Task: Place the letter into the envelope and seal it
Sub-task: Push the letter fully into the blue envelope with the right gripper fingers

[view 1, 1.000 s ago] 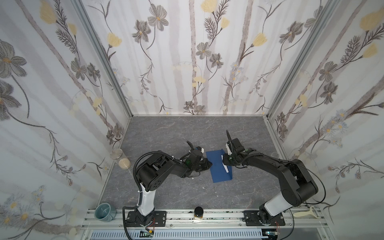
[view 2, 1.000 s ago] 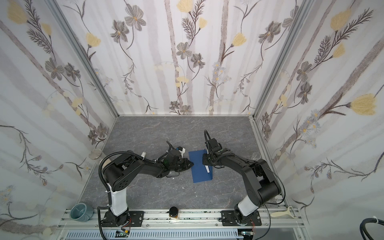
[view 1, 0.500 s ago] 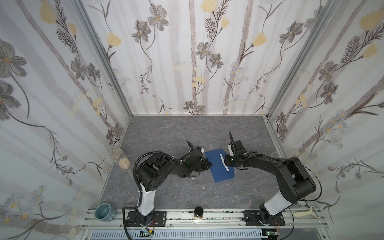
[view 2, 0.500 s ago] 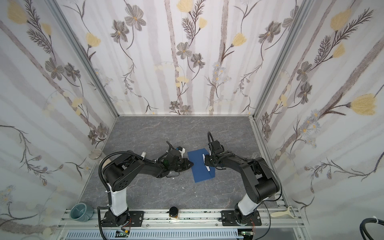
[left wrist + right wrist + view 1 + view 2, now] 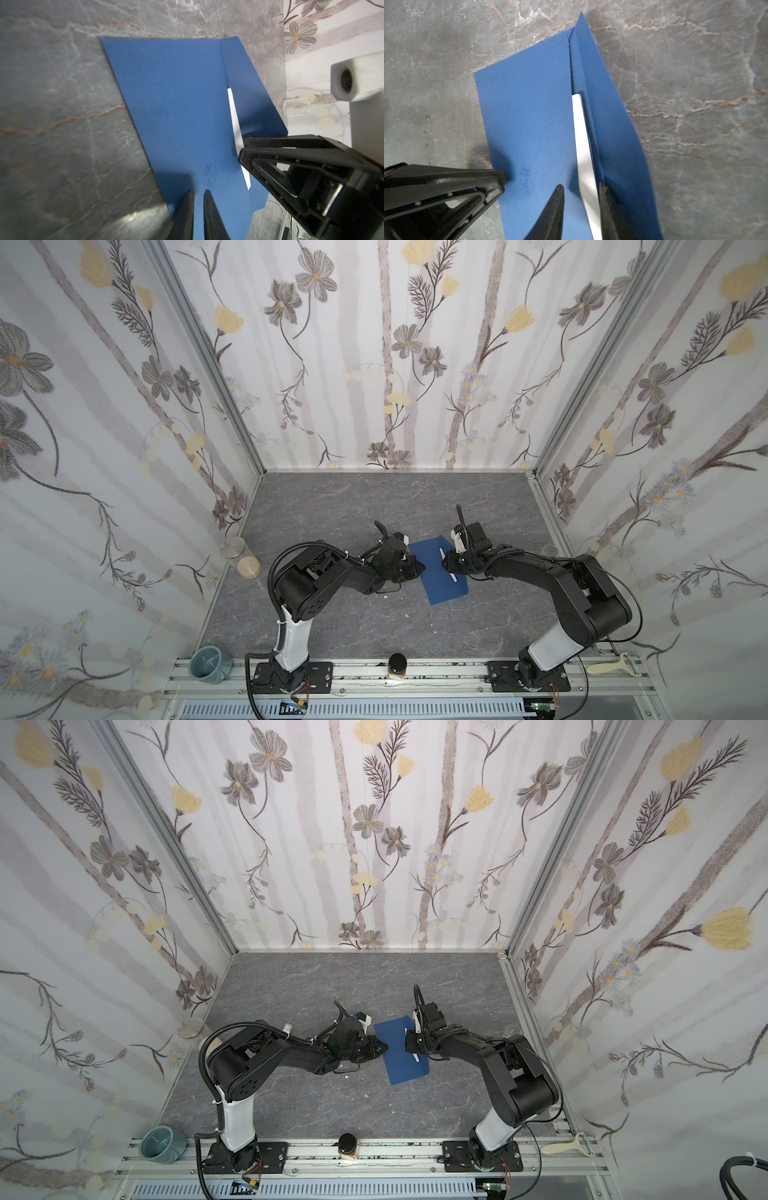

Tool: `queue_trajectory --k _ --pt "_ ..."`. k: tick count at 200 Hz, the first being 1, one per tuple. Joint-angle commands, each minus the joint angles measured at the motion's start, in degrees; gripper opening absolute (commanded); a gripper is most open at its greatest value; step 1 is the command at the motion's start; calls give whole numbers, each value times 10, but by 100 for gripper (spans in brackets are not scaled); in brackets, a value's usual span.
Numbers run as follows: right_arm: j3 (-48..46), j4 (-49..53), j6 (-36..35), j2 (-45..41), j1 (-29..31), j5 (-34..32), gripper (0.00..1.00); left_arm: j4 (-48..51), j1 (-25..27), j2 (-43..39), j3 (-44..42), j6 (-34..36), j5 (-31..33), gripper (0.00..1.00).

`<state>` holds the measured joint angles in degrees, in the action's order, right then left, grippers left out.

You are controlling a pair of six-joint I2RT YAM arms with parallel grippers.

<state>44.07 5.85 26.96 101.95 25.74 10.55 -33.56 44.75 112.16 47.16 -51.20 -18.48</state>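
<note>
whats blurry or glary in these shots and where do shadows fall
Left wrist view: the left gripper jaws are out of focus, glare sits on the table beside them, and a shadow darkens the envelope near them. Right wrist view: the right gripper jaws are soft, the letter bright white without detail. In both top views: even light, walls splayed by the wide lens.

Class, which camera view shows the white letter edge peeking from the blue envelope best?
The right wrist view: the letter is a long white strip between envelope body and flap. The left wrist view shows it thinner, partly behind the right gripper. In both top views it is a tiny sliver.
</note>
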Motion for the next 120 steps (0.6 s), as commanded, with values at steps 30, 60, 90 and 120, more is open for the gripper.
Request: queue_trajectory --k 30,60,90,120 --pt "4 10 13 3 14 32 31 75 2 11 3 1 11 15" --pt "6 9 16 6 19 36 31 75 2 12 4 0 11 14" --pt "4 13 18 5 18 23 31 79 1 2 4 6 15 15" --pt "3 17 21 2 14 19 32 151 -5 -34 10 39 42 18"
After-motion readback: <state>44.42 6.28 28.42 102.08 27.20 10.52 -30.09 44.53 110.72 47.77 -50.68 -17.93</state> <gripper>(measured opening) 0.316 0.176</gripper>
